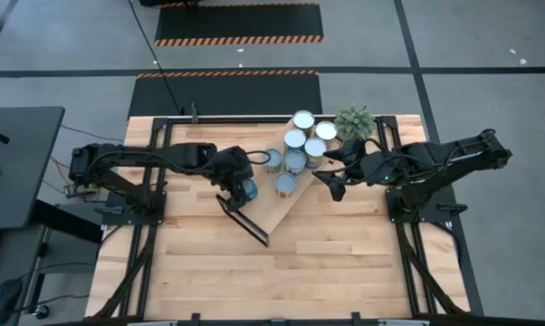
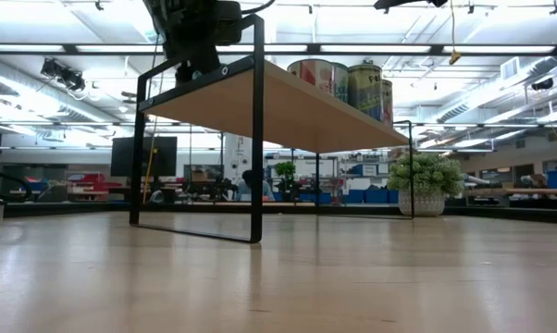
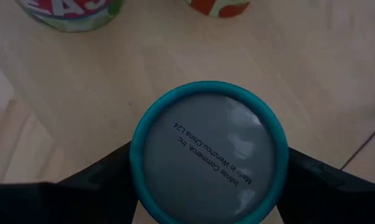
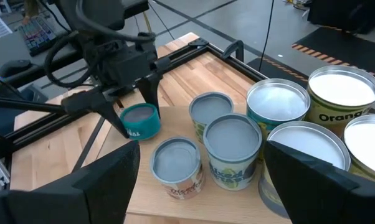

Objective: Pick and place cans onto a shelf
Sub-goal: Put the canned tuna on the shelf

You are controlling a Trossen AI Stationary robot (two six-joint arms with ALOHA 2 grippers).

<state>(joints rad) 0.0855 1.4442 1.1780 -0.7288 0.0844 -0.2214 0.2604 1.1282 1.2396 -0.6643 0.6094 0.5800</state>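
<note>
The shelf [image 1: 271, 215] stands slantwise on the wooden table, its dark end frame [image 2: 256, 139] nearest the low camera. Several cans [image 1: 295, 149] with white or grey tops stand upright on its far half [image 4: 281, 118], a few of them showing in the low view [image 2: 352, 88]. My left gripper [image 1: 246, 190] is over the shelf's near end, shut on a teal-rimmed can [image 3: 209, 152] with a grey top. My right gripper [image 1: 335, 186] hovers open beside the group of cans, with nothing between its fingers. My left gripper pinches the teal can by its round side [image 3: 137, 171] just under the top rim, one finger [image 3: 94, 183] on either side. The fingers slant down from above. The can stays upright over the shelf's near end; whether its bottom rests on the plank I cannot tell.
A small potted plant [image 1: 355, 120] stands at the shelf's far end, close to the cans and my right arm. Black frame rails [image 1: 155, 226] run along the table's left and right sides. The near half of the table [image 1: 282, 281] is bare wood.
</note>
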